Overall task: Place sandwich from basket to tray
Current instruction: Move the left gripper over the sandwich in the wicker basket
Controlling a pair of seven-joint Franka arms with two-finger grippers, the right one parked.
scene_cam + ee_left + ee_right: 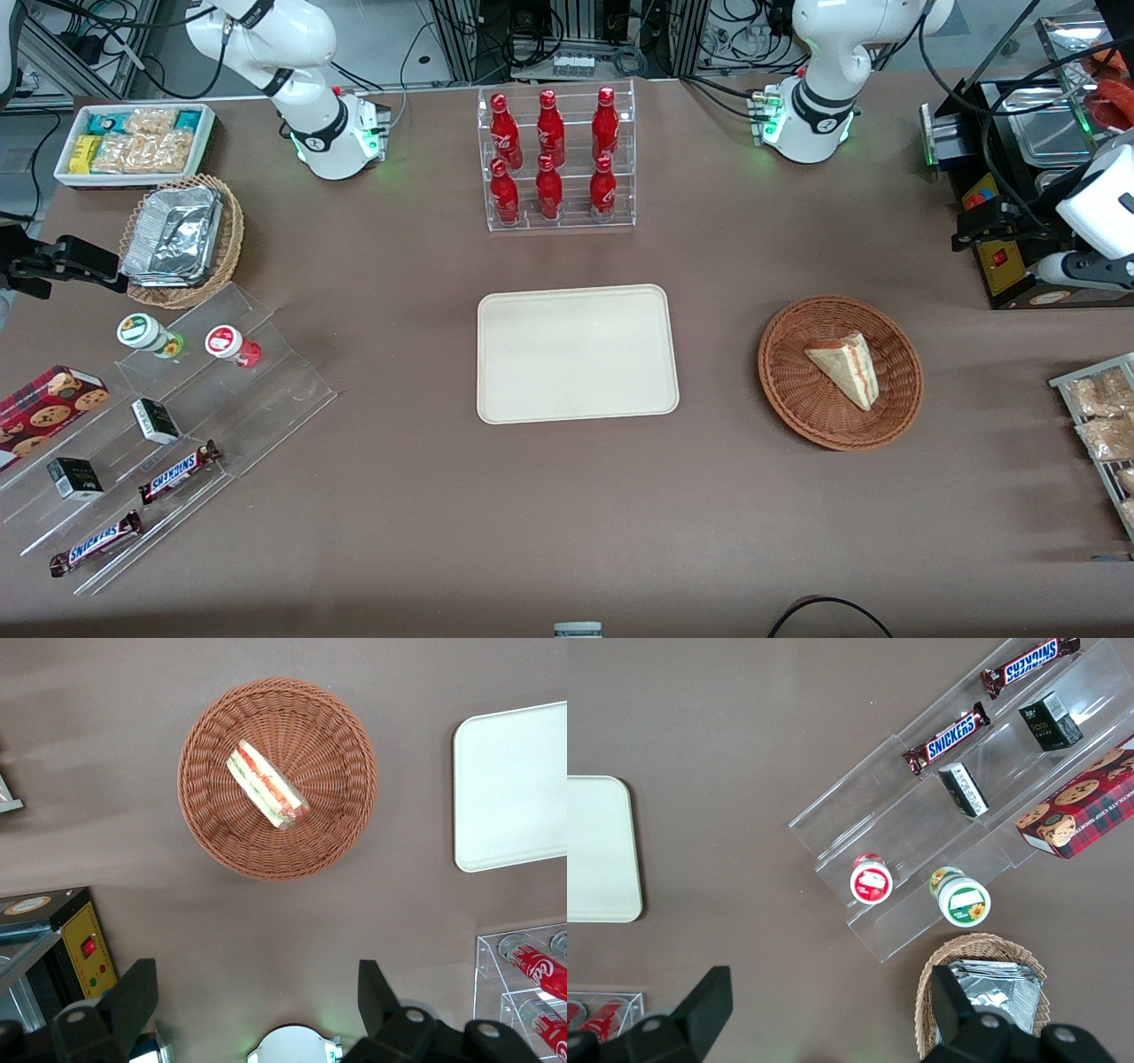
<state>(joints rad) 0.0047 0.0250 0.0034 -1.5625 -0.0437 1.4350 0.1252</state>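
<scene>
Fingers (133, 997) of the gripper (257, 1001) are seen spread wide apart with nothing between them, held high above the desk (106, 842) and well clear of every object; the sandwich (266, 784) is found lying in the basket (341, 828), ahead of the fingertips and far beneath them, with its filling edge turned upward and its length set at a slant to the line between the fingers; the tray (514, 806) is seen bare, off to one side of the fingers, past the basket.

Several failures can be foreseen; if the descent is made without the wrist being turned, the wedge would probably be caught across its long diagonal and could be twisted or squeezed out; the clear wrap is judged to be slippery, so a light grip might be lost during the carry; should the fingers be lowered too far, the woven floor could be struck or the light basket dragged across the desk; a fingertip could also be snagged on the raised wicker rim; the bottle rack (532, 970) stands well off to one side and far below the fingers, but a wide, low swing toward the tray might bring it into contact.
</scene>
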